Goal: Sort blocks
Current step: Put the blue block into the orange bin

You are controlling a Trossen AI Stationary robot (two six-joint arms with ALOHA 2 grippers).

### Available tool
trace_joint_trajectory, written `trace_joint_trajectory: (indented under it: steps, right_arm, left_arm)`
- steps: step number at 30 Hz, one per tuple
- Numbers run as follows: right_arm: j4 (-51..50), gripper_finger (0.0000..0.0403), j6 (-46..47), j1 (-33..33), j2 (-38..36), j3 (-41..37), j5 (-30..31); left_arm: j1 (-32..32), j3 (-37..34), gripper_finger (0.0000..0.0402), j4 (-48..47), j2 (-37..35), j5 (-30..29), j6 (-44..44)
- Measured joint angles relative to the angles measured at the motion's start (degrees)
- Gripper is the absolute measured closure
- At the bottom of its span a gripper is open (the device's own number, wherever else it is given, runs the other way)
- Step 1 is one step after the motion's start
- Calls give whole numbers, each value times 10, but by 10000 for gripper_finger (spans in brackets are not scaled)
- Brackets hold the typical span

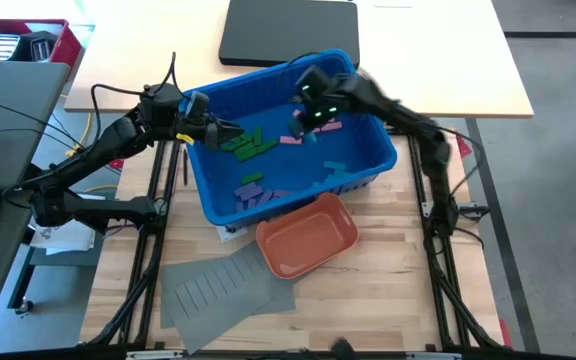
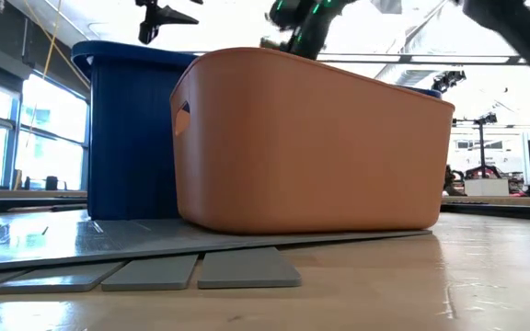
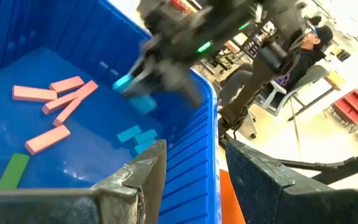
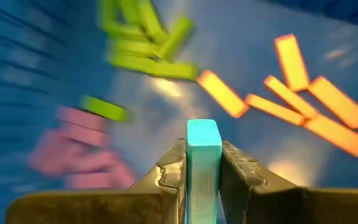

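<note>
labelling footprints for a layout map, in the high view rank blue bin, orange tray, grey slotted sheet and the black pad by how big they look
1. blue bin, clearly largest.
2. grey slotted sheet and black pad: they look about alike, and the tray hides part of the sheet, so I won't split them.
3. orange tray, smallest.

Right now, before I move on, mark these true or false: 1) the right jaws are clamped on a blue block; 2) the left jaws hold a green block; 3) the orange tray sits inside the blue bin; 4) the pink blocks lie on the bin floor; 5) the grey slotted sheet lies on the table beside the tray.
1) True: the right gripper is shut on a blue block.
2) False: the left gripper stands open at the blue bin's rim with nothing between its jaws.
3) False: the orange tray stands on the table outside the bin.
4) True: the pink blocks lie flat there.
5) True: the grey sheet lies there.
</note>
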Motion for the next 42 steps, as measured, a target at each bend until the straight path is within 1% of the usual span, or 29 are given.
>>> trace_joint_trajectory:
  steps: [2,5,8,10,13,16,20,23,27,31,34,37,42]
  right_arm:
    - [-9,351,47,8,-44,-10,-23]
    - [-30,351,118,25,-97,-10,-39]
    - [-26,351,115,65,-138,-11,-53]
    - [-20,351,106,104,-158,-11,-66]
    - [-16,351,119,170,-168,-10,-112]
    - [-23,351,143,243,-163,-24,-119]
    - [-32,351,194,317,-163,-105,-107]
    - [16,351,223,343,-167,-182,-91]
    - [108,351,232,346,-207,-288,-75]
    - [118,351,251,346,-219,-395,-71]
    - [176,351,274,346,-219,-465,-72]
    - [243,351,292,346,-220,-523,-69]
    - [271,351,349,346,-220,-572,-19]
  left_arm:
    - [2,3,243,-5,0,3,13]
    - [2,3,243,-7,0,3,33]
    - [2,3,243,-9,0,4,55]
    - [2,3,243,-9,0,4,66]
    - [2,3,243,-10,0,4,77]
    - [2,3,243,-10,0,4,81]
    - [2,3,243,-13,-1,4,82]
    - [2,3,243,-26,-1,4,82]
    - [2,3,243,-45,-1,5,82]
    - [2,3,243,-55,-1,37,81]
    - [2,3,243,-59,-2,57,76]
    - [2,3,243,-59,-2,69,74]
    - [2,3,243,-59,-3,69,51]
